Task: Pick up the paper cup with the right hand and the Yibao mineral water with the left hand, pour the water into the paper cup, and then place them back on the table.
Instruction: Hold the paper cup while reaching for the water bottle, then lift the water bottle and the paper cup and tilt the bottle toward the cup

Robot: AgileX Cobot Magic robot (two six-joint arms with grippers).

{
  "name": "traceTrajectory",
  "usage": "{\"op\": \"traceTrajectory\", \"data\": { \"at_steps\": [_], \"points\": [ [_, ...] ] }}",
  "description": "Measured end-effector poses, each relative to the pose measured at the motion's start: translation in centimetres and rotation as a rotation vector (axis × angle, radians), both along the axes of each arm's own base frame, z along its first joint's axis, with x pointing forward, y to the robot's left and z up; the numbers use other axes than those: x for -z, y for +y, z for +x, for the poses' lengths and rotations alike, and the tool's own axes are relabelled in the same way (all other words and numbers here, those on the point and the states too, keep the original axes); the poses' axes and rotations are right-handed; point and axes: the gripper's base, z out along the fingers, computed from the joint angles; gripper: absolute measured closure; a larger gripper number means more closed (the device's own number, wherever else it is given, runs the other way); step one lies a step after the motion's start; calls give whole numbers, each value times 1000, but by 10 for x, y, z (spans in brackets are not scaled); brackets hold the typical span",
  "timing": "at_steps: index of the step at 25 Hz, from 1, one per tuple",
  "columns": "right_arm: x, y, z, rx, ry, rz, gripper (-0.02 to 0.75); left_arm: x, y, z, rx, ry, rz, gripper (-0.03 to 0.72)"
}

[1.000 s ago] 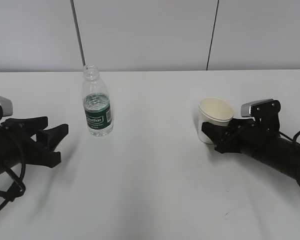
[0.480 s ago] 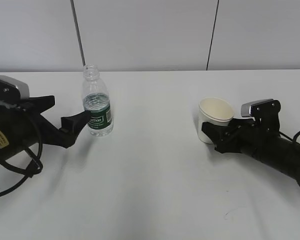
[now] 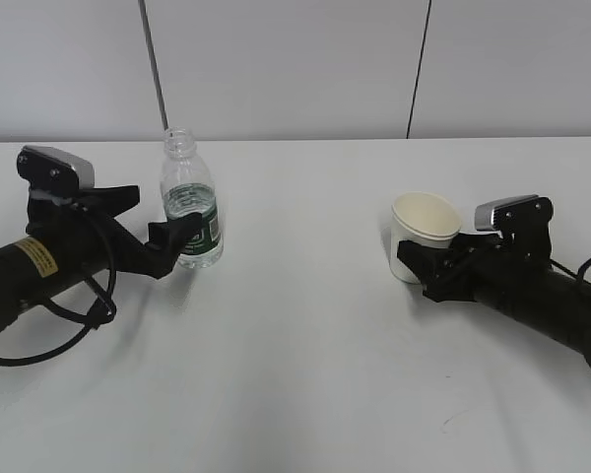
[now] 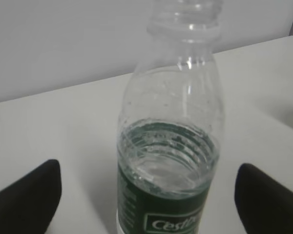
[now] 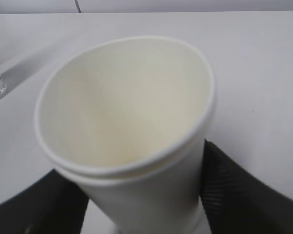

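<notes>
The Yibao mineral water [image 3: 190, 212] stands upright and uncapped on the white table [image 3: 305, 345], left of centre, part full. My left gripper [image 3: 158, 217] is open at label height, its near fingertip in front of the bottle's left side. In the left wrist view the bottle [image 4: 171, 161] fills the middle, and table shows between it and each black fingertip [image 4: 29, 195] of the left gripper [image 4: 149, 195]. The cream paper cup [image 3: 426, 222] stands on the table to the right. My right gripper [image 3: 422, 266] is shut on its lower wall. In the right wrist view both fingers of the right gripper [image 5: 141, 195] press the cup [image 5: 127, 107].
A pale wall with two dark vertical seams [image 3: 153, 64] rises behind the table's far edge. A black cable [image 3: 54, 330] hangs in a loop from the left arm. Bare tabletop lies between the bottle and the cup.
My left arm has moved right across the table up to the bottle, and its jaws have spread wider. The right arm and the cup have not moved.
</notes>
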Motion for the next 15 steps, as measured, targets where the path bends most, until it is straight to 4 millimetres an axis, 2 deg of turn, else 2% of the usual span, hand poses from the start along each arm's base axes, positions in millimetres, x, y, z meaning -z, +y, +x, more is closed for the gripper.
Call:
{"op": "traceTrajectory", "data": {
  "at_steps": [15],
  "points": [
    [0, 0, 0, 0, -1, 1, 229, 9, -27, 29, 76, -22, -44, 85]
  ]
}}
